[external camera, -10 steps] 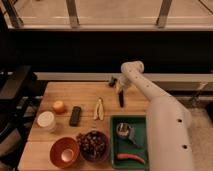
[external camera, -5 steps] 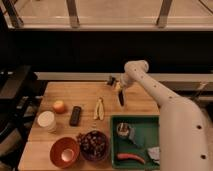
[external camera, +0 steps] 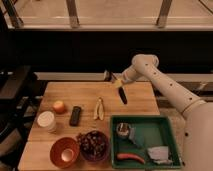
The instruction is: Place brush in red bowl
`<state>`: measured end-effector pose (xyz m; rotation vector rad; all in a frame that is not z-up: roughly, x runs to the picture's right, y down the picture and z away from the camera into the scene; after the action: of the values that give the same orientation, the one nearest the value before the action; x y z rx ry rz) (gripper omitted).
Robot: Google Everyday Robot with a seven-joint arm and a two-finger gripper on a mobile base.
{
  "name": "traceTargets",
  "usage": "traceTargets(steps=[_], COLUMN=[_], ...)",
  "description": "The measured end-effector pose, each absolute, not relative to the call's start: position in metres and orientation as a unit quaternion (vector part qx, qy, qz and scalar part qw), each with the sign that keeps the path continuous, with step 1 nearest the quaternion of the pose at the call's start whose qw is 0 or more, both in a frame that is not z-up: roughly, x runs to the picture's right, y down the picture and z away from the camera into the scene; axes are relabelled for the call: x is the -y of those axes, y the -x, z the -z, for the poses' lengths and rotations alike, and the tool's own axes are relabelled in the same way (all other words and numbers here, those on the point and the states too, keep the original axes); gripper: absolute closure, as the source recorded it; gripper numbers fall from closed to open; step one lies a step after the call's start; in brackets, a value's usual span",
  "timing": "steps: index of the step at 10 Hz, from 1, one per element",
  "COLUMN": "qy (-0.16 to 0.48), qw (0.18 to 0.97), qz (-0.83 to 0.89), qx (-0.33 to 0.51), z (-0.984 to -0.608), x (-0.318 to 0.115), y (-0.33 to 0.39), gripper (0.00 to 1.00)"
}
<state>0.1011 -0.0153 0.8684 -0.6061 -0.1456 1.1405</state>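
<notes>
Pincer: I see my pincer at the far right of the bench, clamped on the brush's middle.
Brush: the brush hangs tilted, well apart from the red bowl.
Red bowl: the red bowl sits near left, with a pale patch inside.
Maroon bowl: the maroon bowl is just beside it, with dark berries.
Green tray: the green tray, near right, holds a metal cup, a red chili and a pale wad.

No lettering can be read.
Nothing legible shows on the white container, black remote or green tray, though small print may escape this view; the closed gripper hangs over the table's far edge.
</notes>
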Motion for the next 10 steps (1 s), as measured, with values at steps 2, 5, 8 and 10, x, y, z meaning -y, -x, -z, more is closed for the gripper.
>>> traceTargets(steps=[2,5,8,10], qy=[0.292,0.306,0.310,0.310], qw=[0.818,0.846,0.850,0.850], qz=[-0.490,-0.429,-0.419,-0.419], qx=[0.076,0.082,0.082,0.082], z=[-0.850,-0.810,-0.802,-0.802], x=[-0.007,-0.045,-0.053,-0.053], y=[-0.095,-0.081,-0.080,-0.080], gripper=[1.00,1.00,1.00,1.00])
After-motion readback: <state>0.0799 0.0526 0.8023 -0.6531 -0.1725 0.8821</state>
